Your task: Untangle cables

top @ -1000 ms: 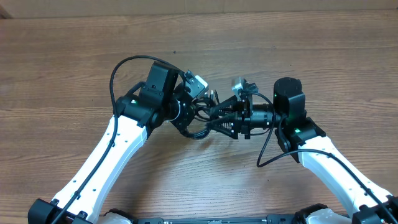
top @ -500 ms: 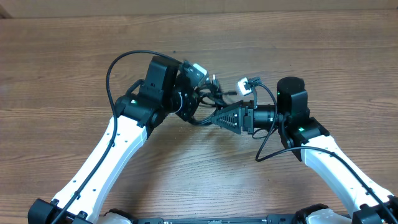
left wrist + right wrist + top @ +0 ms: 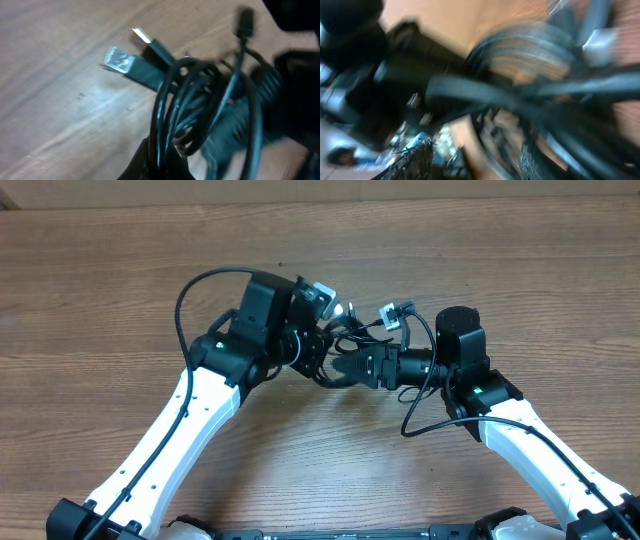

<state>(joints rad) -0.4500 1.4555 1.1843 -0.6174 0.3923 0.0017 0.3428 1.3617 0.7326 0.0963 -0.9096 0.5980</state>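
The cables (image 3: 200,100) form one knotted black bundle of loops, with two silver-tipped plugs (image 3: 120,59) sticking out to the upper left. My left gripper (image 3: 161,156) is shut on the bundle's lower strands and holds it above the wood. In the overhead view the cables (image 3: 345,338) hang between the two arms, with my left gripper (image 3: 318,350) on their left. My right gripper (image 3: 346,367) points left into the bundle. The right wrist view is badly blurred: the right gripper (image 3: 475,155) has its fingers apart, and dark strands (image 3: 530,95) cross just beyond them.
The wooden table (image 3: 120,270) stretches bare to the left and far side. Thick black arm cords loop above the left arm (image 3: 200,285) and below the right arm (image 3: 420,415). The two wrists are very close together at mid-table.
My right gripper has rolled, still close to the left gripper and the bundle. The left gripper has shifted slightly right with the cables still held.
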